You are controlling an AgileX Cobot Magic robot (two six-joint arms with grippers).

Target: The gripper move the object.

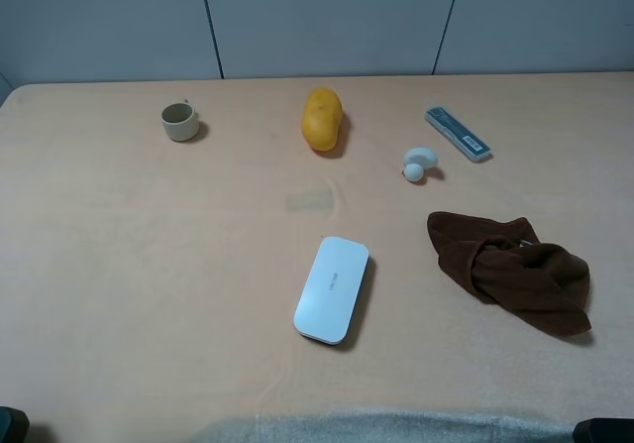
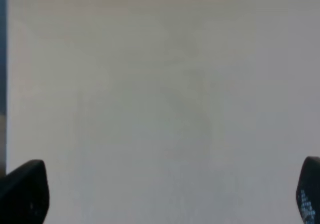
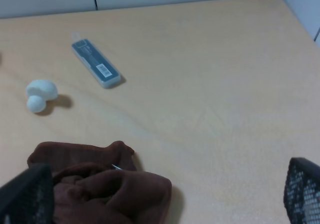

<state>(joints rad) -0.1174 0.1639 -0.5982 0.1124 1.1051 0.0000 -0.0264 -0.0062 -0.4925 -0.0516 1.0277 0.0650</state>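
Observation:
The small pale rubber duck lies on the tan table, right of centre toward the back. It also shows in the right wrist view. Both arms sit at the near table edge, only dark corners showing in the exterior view. My left gripper is open over bare table, with a dark fingertip at each side of the frame. My right gripper is open and empty, fingertips wide apart, just near of the brown cloth and well short of the duck.
A crumpled brown cloth lies right of centre, also in the right wrist view. A flat white oblong case lies mid-table. A beige cup, an orange-yellow fruit and a blue-grey box stand along the back.

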